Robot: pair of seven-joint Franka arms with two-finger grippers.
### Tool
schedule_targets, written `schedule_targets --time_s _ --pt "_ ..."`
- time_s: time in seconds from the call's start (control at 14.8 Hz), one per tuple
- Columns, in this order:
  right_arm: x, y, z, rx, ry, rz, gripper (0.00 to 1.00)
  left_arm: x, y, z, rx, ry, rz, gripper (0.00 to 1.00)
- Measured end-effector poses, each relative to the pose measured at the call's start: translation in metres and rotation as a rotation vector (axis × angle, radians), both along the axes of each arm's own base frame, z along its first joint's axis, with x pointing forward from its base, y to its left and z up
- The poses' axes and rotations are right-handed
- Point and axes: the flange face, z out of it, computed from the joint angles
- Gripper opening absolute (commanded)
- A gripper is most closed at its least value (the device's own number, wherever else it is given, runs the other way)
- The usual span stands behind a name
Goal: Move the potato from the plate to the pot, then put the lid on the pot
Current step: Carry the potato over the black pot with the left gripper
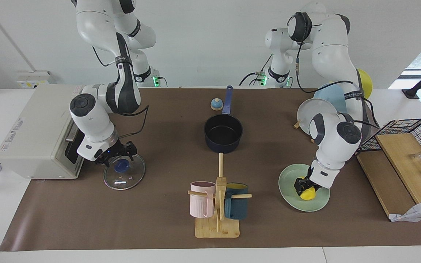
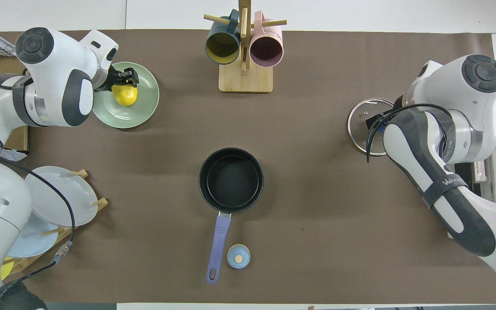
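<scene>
The yellow potato (image 1: 308, 194) (image 2: 125, 95) lies on the mint-green plate (image 1: 291, 193) (image 2: 144, 107) toward the left arm's end of the table. My left gripper (image 1: 302, 185) (image 2: 127, 79) is down at the potato, gripping it. The navy pot (image 1: 223, 133) (image 2: 230, 180) stands empty mid-table, its blue handle pointing toward the robots. The glass lid (image 1: 124, 175) (image 2: 364, 125) lies flat on the mat toward the right arm's end. My right gripper (image 1: 120, 159) is low over the lid's blue knob; in the overhead view the arm hides most of it.
A blue-and-tan bell (image 1: 216, 104) sits beside the pot's handle. A wooden mug tree (image 1: 217, 204) with a pink and a teal mug stands farther from the robots than the pot. A toaster oven (image 1: 38, 135) is beside the lid. A plate rack (image 1: 320, 113) and a wire basket (image 1: 411, 128) are near the plate.
</scene>
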Motion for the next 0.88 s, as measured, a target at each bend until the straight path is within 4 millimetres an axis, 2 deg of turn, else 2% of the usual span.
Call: schedule_targets --time_s 0.14,0.2,0.34,0.47,0.61,0.68,0.74,0.88 --pt "0.002 0.0 -0.01 -0.001 -0.001 0.035 1.0 -0.002 -0.003 0.014 0.0 0.022 0.011 0.0" --pt "0.004 -0.001 -0.012 -0.001 -0.007 0.047 1.0 -0.006 -0.005 0.032 0.0 0.037 0.023 0.0" --pt "0.005 -0.002 -0.013 -0.001 -0.015 0.056 1.0 -0.026 -0.018 0.086 0.003 0.084 0.054 0.0" --pt "0.005 -0.001 -0.015 -0.001 -0.017 0.058 1.0 -0.061 -0.05 0.145 -0.001 0.12 0.081 0.0" --pt "0.005 -0.002 -0.018 -0.001 -0.012 0.057 1.0 -0.101 -0.093 0.184 -0.008 0.142 0.105 0.0" --pt "0.005 -0.003 -0.02 -0.002 -0.009 0.056 1.0 -0.123 -0.118 0.192 -0.006 0.151 0.115 0.0" --pt "0.005 -0.003 -0.021 -0.002 -0.007 0.056 1.0 -0.145 -0.143 0.192 -0.001 0.162 0.123 0.0" --pt "0.005 -0.003 -0.023 -0.002 -0.004 0.056 1.0 -0.185 -0.189 0.175 -0.001 0.161 0.127 0.0"
